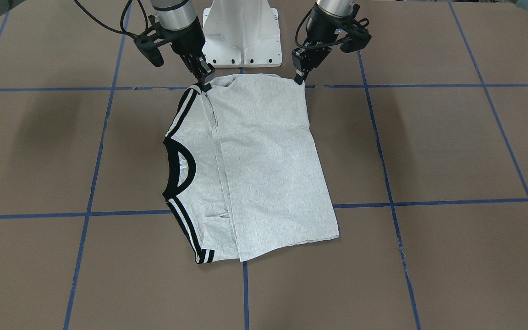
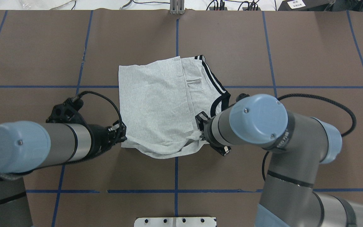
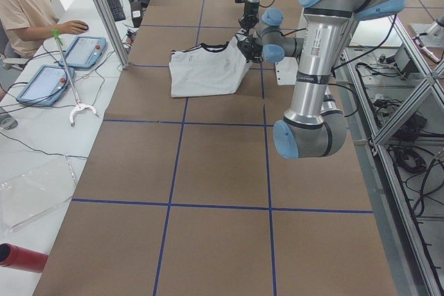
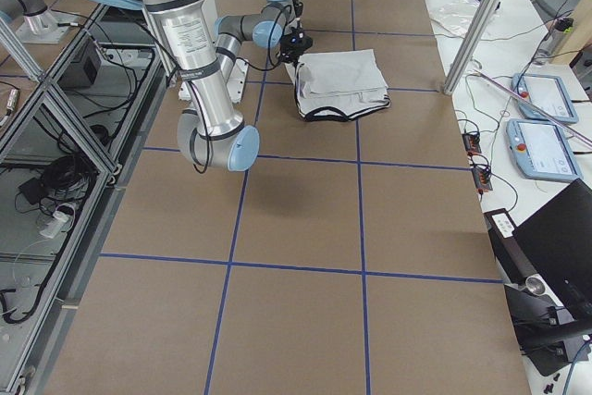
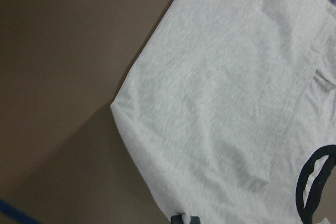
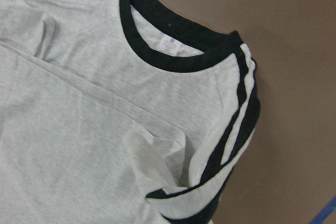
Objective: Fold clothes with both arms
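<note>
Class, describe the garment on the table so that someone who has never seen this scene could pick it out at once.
Start at the brown table crossed by blue tape lines and find the robot's white base. Just in front of it, between the left gripper and right gripper, lies a partly folded light grey T-shirt. Its black collar and black-and-white shoulder stripes mark it out.

Grey T-shirt [image 4: 342,80] lies folded on brown table [image 4: 305,321].
</note>
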Robot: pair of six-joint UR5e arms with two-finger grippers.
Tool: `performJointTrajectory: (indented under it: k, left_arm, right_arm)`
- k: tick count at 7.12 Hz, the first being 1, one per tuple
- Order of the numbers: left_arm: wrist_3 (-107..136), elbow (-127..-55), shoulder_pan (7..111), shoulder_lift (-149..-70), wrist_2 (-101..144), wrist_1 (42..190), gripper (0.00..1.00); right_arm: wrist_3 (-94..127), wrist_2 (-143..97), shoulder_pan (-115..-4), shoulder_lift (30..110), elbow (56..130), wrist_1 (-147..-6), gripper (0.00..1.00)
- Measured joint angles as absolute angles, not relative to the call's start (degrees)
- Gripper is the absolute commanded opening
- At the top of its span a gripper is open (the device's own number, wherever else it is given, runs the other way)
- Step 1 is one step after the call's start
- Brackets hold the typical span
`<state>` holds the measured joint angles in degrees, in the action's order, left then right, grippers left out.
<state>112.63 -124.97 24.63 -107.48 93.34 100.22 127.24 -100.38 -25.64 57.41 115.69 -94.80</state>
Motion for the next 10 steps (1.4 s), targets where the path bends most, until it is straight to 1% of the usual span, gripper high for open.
performJointTrajectory:
  k: [1, 3, 6, 7, 8, 9, 10]
  left_arm:
    - [109.01, -122.16, 28.29, -108.45, 94.54, 100.38, 0.00]
    - [104.65, -113.62, 33.84, -112.37, 95.20, 102.85, 0.00]
    - [100.09, -99.24, 40.00, -118.50, 95.25, 110.57, 0.00]
    - [98.03, -94.86, 41.40, -119.60, 95.21, 113.64, 0.00]
    - [96.42, -90.82, 42.36, -120.24, 95.18, 117.15, 0.00]
    - [95.49, -87.88, 43.00, -120.73, 95.13, 120.08, 0.47]
    - [94.69, -85.88, 43.31, -121.55, 95.11, 121.46, 0.67]
  right_arm:
    - [124.43, -101.39, -28.66, 52.72, 109.61, -94.79, 0.00]
    - [120.86, -104.36, -33.60, 45.69, 98.32, -93.97, 0.00]
    - [118.01, -109.25, -39.88, 39.37, 81.18, -84.41, 0.00]
    - [117.27, -109.91, -41.00, 37.54, 76.83, -82.29, 0.00]
    - [116.83, -110.12, -41.56, 36.41, 73.43, -79.58, 0.05]
    - [116.30, -110.18, -41.84, 35.50, 70.51, -77.23, 0.41]
    - [115.53, -110.19, -42.06, 34.53, 67.75, -75.48, 0.99]
